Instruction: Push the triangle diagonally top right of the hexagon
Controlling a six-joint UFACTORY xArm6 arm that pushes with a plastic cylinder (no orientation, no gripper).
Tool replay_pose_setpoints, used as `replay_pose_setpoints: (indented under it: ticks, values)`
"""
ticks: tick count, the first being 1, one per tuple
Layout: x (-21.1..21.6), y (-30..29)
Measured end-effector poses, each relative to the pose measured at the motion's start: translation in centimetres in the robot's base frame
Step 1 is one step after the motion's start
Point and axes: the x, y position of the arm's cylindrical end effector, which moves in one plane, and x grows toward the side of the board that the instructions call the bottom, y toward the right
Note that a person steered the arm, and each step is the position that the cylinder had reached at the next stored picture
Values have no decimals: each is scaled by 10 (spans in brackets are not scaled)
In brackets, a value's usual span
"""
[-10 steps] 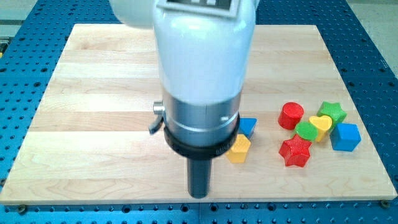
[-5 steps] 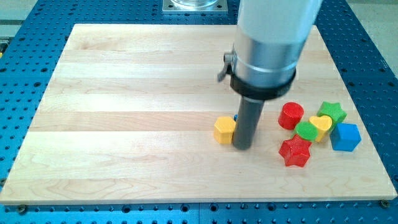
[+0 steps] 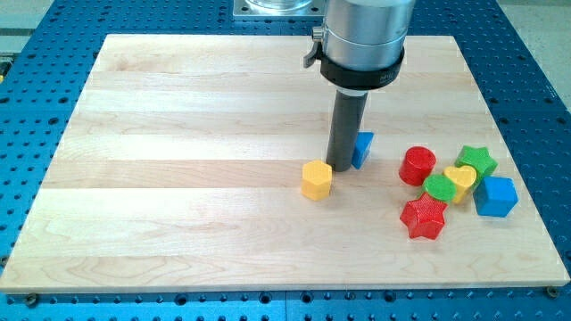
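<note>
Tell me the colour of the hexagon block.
Yellow hexagon block, clearest in the camera view.

No readable text, label, brand, number or sign anywhere. Nothing printed on the wooden board [image 3: 178,134], nor on any block upon it.

a pale striped wooden board [image 3: 178,134] on a blue perforated table [image 3: 27,107]. a dark rod, my tip [image 3: 341,167]. yellow hexagon [image 3: 316,180], blue triangle [image 3: 362,148], red cylinder [image 3: 417,166], green star [image 3: 477,160], yellow heart [image 3: 461,179], green block [image 3: 438,188], blue cube [image 3: 496,197], red star [image 3: 423,218].
</note>
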Motion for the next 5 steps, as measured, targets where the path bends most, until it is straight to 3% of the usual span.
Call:
replay_pose_setpoints:
  ticks: [3, 5]
  values:
    - [1, 25]
    - [-80, 34]
